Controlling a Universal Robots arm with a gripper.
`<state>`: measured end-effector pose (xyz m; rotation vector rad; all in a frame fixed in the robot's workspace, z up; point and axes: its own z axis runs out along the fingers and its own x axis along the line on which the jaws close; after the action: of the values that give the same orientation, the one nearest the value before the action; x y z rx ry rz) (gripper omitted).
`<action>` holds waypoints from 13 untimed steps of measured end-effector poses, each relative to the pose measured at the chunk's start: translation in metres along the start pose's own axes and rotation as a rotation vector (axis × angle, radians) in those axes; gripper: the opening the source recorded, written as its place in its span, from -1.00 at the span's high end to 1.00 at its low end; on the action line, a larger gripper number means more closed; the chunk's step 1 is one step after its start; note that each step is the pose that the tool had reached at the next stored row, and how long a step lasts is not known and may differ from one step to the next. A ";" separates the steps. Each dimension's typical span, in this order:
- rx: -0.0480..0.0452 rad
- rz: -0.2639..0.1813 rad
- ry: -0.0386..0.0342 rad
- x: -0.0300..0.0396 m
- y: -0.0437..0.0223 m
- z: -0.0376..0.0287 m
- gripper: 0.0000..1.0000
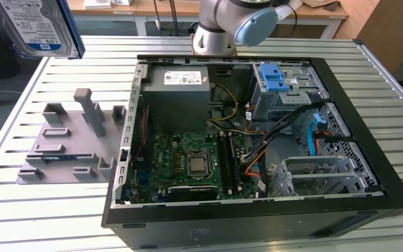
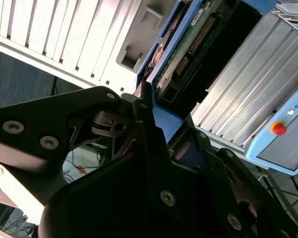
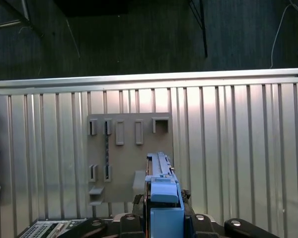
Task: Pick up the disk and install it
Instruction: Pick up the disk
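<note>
Pick-up done, install pending: disk (image 1: 33,23) held high at the exterior view's upper left, clamped in the pincer (image 3: 163,199). Likely calls for careful alignment with a bay in the computer case (image 1: 257,223).

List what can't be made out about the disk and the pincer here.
Exterior view: the disk is cut off by the top edge, so its upper end is hidden.
Second wrist view: the pincer hides its contact with the disk behind its own links.
First wrist view: the disk stands edge-on, its label unseen.
</note>
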<state>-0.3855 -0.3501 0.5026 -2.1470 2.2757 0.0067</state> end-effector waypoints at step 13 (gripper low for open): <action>-0.0008 0.000 0.0000 0.0053 -0.0167 0.0000 0.27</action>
<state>-0.3691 -0.3564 0.5026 -2.1474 2.2761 0.0075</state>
